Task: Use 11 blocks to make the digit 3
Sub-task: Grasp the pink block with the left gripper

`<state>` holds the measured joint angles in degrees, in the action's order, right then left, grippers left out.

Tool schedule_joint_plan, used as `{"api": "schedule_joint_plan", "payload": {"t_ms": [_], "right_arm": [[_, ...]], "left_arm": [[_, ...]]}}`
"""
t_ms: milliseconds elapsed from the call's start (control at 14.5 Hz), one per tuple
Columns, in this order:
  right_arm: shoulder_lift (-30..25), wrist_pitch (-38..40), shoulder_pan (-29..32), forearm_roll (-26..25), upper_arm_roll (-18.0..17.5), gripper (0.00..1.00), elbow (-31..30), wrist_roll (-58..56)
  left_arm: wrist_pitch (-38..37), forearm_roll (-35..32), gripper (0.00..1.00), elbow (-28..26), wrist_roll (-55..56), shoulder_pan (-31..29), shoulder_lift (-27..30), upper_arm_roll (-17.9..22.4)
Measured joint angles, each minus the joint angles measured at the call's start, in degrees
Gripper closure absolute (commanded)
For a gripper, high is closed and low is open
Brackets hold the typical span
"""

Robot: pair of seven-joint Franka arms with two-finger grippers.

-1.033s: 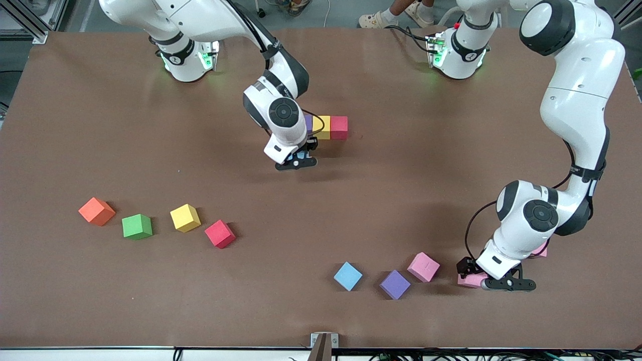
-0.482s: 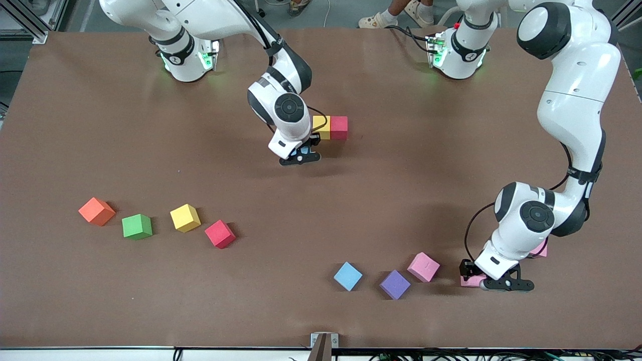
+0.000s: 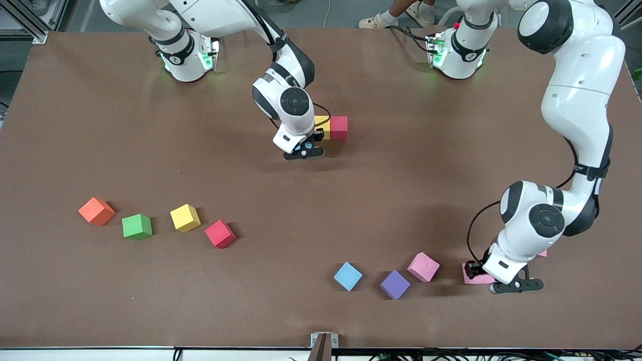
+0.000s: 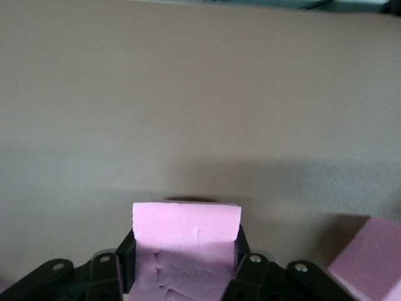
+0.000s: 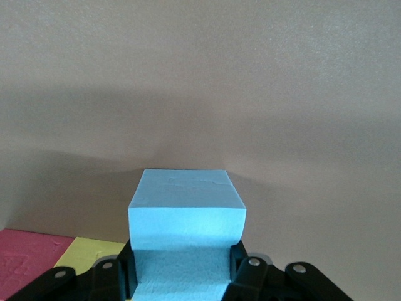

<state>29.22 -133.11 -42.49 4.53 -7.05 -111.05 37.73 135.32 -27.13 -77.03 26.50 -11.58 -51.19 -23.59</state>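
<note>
**Both hands loaded — the numeral's top bar started**

The right hand (image 3: 304, 152), upper centre of the frame, is clamping a light blue block (image 5: 187, 216) beside the yellow block (image 3: 323, 127) and red block (image 3: 339, 127) of the digit 3. Judging by this, placing is the step in hand, calling for a careful lowering flush against the row. The left hand (image 3: 501, 281), lower right, is gripping a pink block (image 4: 186, 241) — lifting it comes next. Spare blocks are lying across the brown tabletop (image 3: 321, 200); a person's sandalled feet are showing at the top edge.
</note>
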Motion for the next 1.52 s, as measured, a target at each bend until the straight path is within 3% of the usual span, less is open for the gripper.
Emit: {"api": "schedule_joint_plan", "payload": {"t_ms": [413, 827, 1515], "right_arm": [[-0.21, -0.48, -0.09, 0.0, -0.01, 0.58, -0.52, 0.46], [-0.33, -0.34, -0.39, 0.0, -0.01, 0.58, -0.77, 1.54], [-0.54, -0.24, -0.74, 0.0, 0.0, 0.57, -1.18, 2.56]], "left_arm": [[-14.71, 1.49, 0.85, -0.06, 15.8, 0.03, 4.75, -4.64], [-16.85, 4.32, 0.85, -0.02, 30.74, -0.31, 6.23, -7.55], [-17.18, 8.33, 0.85, 0.01, 45.08, -0.51, 8.93, -7.63]]}}
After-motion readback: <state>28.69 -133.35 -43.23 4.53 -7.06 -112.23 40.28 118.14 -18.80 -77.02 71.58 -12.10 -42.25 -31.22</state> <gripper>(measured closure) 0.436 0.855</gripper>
